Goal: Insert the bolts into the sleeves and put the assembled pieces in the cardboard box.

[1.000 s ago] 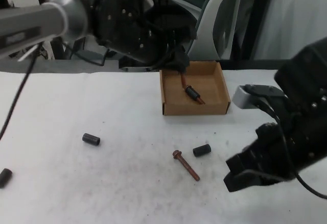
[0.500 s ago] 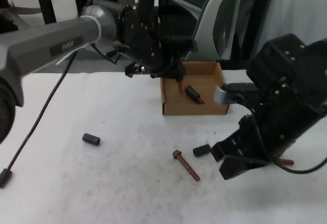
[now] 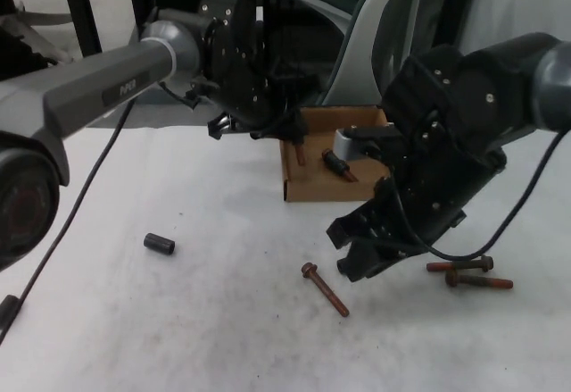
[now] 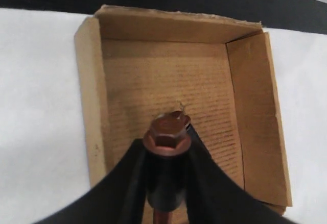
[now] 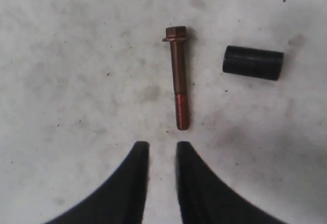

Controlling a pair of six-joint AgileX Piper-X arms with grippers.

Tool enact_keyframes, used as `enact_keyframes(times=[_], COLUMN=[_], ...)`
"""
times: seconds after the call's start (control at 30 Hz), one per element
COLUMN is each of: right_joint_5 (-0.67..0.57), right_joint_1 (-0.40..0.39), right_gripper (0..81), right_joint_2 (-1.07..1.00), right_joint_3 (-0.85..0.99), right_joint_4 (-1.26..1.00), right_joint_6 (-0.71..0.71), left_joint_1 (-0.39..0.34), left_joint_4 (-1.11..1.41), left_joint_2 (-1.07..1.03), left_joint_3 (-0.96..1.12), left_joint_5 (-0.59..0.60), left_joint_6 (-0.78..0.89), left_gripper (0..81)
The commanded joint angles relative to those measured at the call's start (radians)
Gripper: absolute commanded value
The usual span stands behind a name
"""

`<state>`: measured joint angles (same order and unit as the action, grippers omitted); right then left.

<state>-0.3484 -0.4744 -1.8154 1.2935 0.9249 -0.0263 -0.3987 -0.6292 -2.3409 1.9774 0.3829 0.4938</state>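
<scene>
- Swung leftward, the right tool (image 5: 161, 147) hangs slightly parted and empty just short of a loose bolt (image 5: 178, 81), a sleeve (image 5: 253, 63) beside it.
- The left tool (image 4: 166, 150) clamps a sleeved bolt (image 4: 167, 132) over the cardboard box (image 4: 92, 91).

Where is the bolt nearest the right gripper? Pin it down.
In the right wrist view the bolt lies flat on the bench just ahead of the right gripper, threaded end toward it, black sleeve beside its head.
</scene>
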Motion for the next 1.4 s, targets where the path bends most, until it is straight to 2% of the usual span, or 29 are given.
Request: enact_keyframes(times=[0.0,0.07,0.37,0.77,0.9,1.03,1.37], right_joint_5=[0.001,0.01,0.015,-0.003,0.0,0.0,-0.002], right_joint_1=[0.006,0.006,0.006,-0.005,-0.009,-0.021,-0.056], right_gripper=[34.1,37.7,37.2,37.2,37.2,37.2,37.2], right_joint_2=[-0.002,-0.007,-0.018,-0.101,-0.129,-0.163,-0.206], right_joint_3=[0.014,0.014,0.014,0.066,0.106,0.135,0.142], right_joint_4=[-0.005,-0.023,-0.108,-0.048,-0.048,-0.045,-0.037], right_joint_6=[0.01,0.01,0.01,0.063,0.063,0.063,0.063], left_joint_1=[0.004,0.008,0.028,0.028,0.028,0.028,0.028], left_joint_4=[0.005,0.005,0.006,-0.025,-0.038,-0.062,-0.064], left_joint_2=[-0.002,-0.007,-0.024,-0.067,-0.078,-0.078,-0.078], left_joint_3=[0.016,0.016,0.016,0.018,0.018,0.018,0.018], left_joint_5=[0.007,0.007,0.008,0.056,0.043,-0.017,-0.015], left_joint_6=[0.008,0.008,0.015,0.061,0.061,0.037,0.036], left_gripper=[0.8,0.8,0.8,0.8,0.8,0.8,0.8])
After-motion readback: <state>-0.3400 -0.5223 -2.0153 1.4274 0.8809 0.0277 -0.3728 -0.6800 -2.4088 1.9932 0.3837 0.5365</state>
